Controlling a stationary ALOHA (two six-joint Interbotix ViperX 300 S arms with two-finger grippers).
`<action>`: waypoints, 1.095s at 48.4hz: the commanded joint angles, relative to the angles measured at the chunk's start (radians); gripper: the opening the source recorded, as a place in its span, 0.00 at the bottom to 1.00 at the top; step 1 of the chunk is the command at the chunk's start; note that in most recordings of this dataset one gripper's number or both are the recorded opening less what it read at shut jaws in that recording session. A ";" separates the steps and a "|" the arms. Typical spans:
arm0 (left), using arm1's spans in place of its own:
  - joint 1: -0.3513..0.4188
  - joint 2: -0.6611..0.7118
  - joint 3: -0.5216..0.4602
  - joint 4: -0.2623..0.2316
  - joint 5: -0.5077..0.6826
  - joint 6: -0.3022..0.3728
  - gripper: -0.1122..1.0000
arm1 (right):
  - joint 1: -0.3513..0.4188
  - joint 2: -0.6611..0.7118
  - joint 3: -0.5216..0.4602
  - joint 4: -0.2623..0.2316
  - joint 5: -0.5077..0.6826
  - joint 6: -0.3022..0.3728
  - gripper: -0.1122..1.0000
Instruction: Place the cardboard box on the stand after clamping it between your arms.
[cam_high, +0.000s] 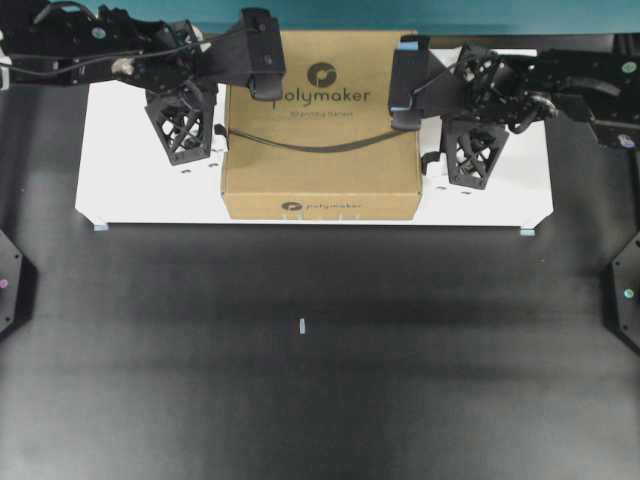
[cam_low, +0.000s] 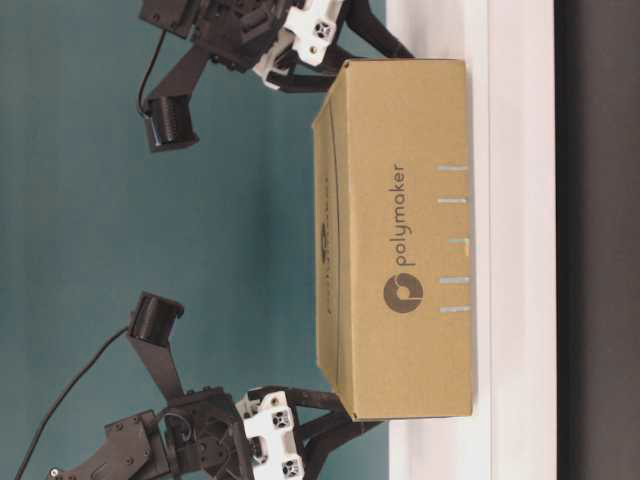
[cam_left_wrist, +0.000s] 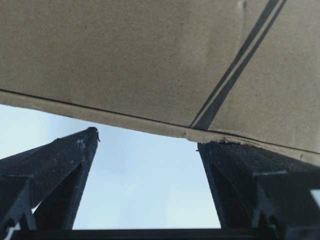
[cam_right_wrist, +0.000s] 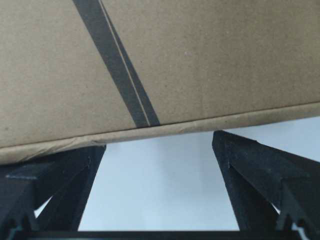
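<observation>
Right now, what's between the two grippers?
The cardboard box, sitting on the white stand. In the overhead view the left gripper flanks its left side and the right gripper its right side; both have open fingers.

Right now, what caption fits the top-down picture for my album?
Cardboard box on the white stand, left gripper and right gripper flanking it.

A black tabletop (cam_high: 300, 400) spreads out in front of the grippers, with a tiny pale mark (cam_high: 302, 326) sitting on it, well apart from them. Behind them runs a teal wall (cam_low: 100, 250).
</observation>
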 joint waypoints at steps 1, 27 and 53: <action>0.005 -0.009 -0.014 -0.005 -0.009 -0.002 0.80 | 0.012 -0.005 -0.008 0.003 -0.018 0.003 0.84; 0.058 -0.121 -0.006 -0.005 0.034 0.058 0.80 | 0.015 -0.110 0.064 0.009 -0.011 0.023 0.84; -0.061 -0.584 0.242 -0.005 -0.067 -0.023 0.80 | 0.098 -0.650 0.288 0.017 -0.083 0.229 0.84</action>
